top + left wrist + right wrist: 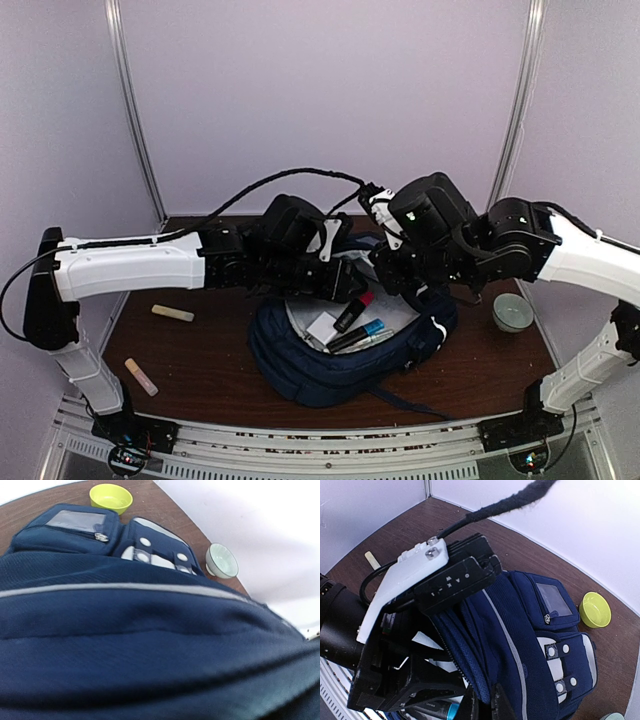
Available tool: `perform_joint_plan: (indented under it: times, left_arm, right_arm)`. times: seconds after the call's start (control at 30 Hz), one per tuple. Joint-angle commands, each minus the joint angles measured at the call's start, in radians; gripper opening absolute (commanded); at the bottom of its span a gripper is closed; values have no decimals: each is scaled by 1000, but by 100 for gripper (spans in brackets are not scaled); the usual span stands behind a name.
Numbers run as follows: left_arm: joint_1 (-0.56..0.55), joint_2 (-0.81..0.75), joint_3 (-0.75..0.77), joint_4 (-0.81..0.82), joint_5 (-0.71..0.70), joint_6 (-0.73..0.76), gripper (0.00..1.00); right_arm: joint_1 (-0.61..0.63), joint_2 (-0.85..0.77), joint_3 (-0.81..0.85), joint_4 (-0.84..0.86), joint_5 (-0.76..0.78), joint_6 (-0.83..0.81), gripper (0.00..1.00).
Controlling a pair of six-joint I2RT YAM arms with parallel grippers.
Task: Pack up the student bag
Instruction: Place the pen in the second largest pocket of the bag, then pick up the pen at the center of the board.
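The student bag (330,365), navy with pale trim, lies at the table's middle with its mouth open. Inside it are a white paper (325,327), a red-capped marker (353,310) and a blue-capped marker (360,332). My right gripper (488,705) is shut on the rim of the bag's opening (500,690), pinching a fold of fabric. My left gripper (350,283) is part open inside the bag's mouth, just left of the right gripper (393,272). Navy fabric (150,645) fills the left wrist view and hides the left fingers. The bag's front pocket (555,602) faces away from the arms.
A cream stick (172,313) and a pinkish stick (141,376) lie on the table's left side. A pale green bowl (512,312) stands right of the bag. A yellow bowl (595,609) sits beyond the bag near the back wall. The left arm's wrist housing (420,575) crowds the bag's mouth.
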Motion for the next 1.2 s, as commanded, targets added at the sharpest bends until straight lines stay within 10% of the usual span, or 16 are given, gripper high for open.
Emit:
perform_joint_plan:
  times: [0.0,0.4,0.6,1.17]
  left_arm:
    - [5,13,15,17,-45,-12,54]
    - [-50,-188,-64,-120,-183,0,84]
    - [-33,-375,-225,-354,-495,-64,98]
    - [527,-514,-543,-404,-429,-455,98]
  right_arm:
    - [1,-90,13,97,71,12,0]
    - [1,-73,6,122,48,12,0]
    - [1,-74,-32,151,14,37,0]
    - [1,-114,-181,236,-24,131,0]
